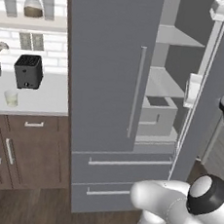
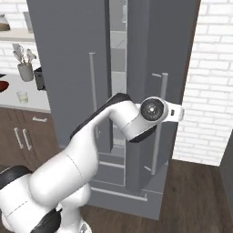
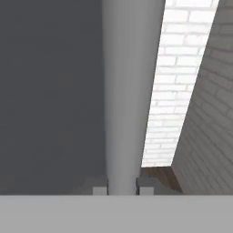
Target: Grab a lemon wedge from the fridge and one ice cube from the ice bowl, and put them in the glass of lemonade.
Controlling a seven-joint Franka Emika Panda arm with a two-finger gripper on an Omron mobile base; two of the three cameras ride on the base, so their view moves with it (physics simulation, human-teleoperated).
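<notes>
Fingers (image 3: pixel 100 189) clasp fridge (image 1: pixel 107 84) handle (image 3: pixel 132 91) (no writing legible).

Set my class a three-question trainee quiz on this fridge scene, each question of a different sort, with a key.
1. True or false: both doors of the fridge are closed.
2. Pick one. The tips of the claw sit on either side of: A) a drawer pull; B) the open door's bar handle; C) a shelf edge.
3. Fill the gap: the glass of lemonade stands on the ___, in front of the toaster.

Key
1. False: the right door stands open, the left one is closed.
2. B.
3. counter.
</notes>
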